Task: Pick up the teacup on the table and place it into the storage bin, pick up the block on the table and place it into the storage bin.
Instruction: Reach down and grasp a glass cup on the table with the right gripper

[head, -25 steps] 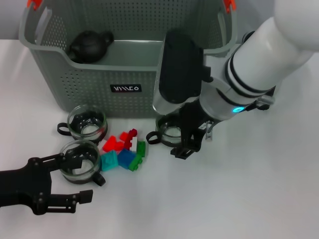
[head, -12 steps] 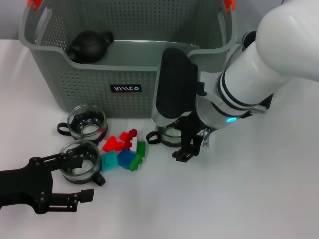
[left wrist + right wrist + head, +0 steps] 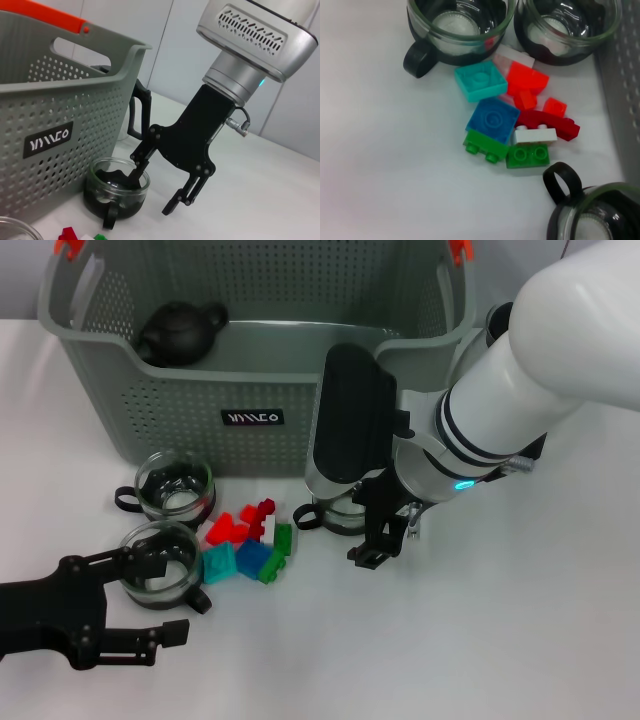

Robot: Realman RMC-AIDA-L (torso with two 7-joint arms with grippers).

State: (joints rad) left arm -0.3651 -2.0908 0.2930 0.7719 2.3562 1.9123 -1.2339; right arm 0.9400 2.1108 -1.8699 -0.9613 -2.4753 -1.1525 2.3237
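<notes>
Close against the storage bin's [image 3: 200, 390] front wall, a glass teacup [image 3: 116, 192] sits on the counter [image 3: 480, 640]. The right gripper [image 3: 152, 187] straddles its rim, jaws spread, one finger inside, one outside. It has sunk slightly lower than a second ago. Left gripper [image 3: 150, 600] waits near the counter's front edge, jaws spread, beside another cup [image 3: 160, 562]; blocks [image 3: 250, 540] lie between.

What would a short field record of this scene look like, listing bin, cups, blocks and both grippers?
storage bin: grey-green, perforated, holds a black teapot
glass teacups: three on the table, in front of the bin
blocks: loose coloured pile between the cups
right gripper: open, one finger inside the right-hand teacup, the other outside its rim
left gripper: open, at the nearest teacup
</notes>
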